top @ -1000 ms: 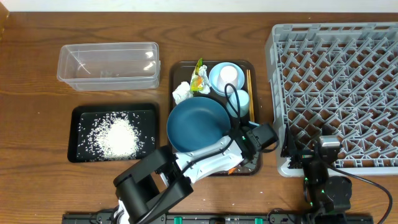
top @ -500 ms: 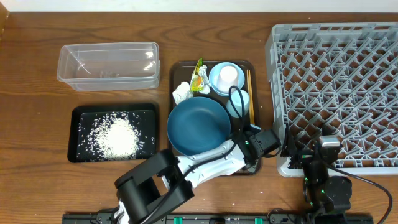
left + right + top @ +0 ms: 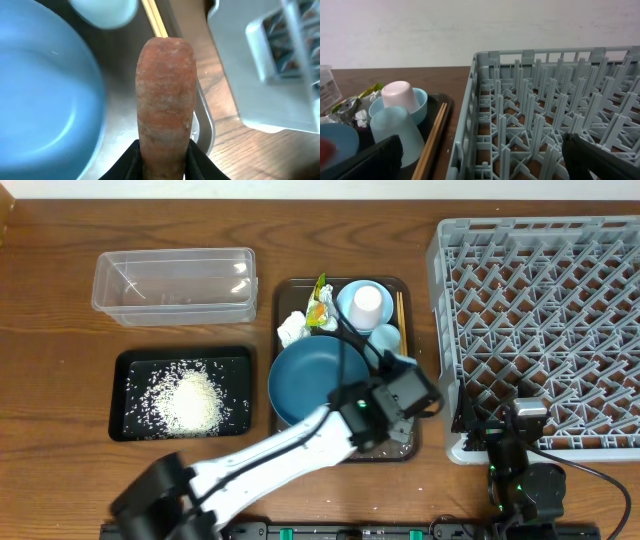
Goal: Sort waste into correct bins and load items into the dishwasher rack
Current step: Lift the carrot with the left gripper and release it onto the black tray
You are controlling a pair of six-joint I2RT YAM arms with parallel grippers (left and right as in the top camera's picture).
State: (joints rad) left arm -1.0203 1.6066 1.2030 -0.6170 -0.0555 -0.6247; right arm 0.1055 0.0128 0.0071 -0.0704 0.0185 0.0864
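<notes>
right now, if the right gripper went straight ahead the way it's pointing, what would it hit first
The dishwasher rack: the open right gripper faces its left wall and pegs, though depth is unclear. The pale-blue cup sits off to the left.

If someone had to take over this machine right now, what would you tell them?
Left tool: shut on the carrot, over the brown tray.
Right tool: open, idle by the rack.
Done: rice in the black tray.
To do: carrot, tissue, wrapper to bins; clear tub holds nothing. Dark-blue bowl, light-blue bowl, white cup, pale-blue cup, chopsticks sit on the brown tray, none racked.
</notes>
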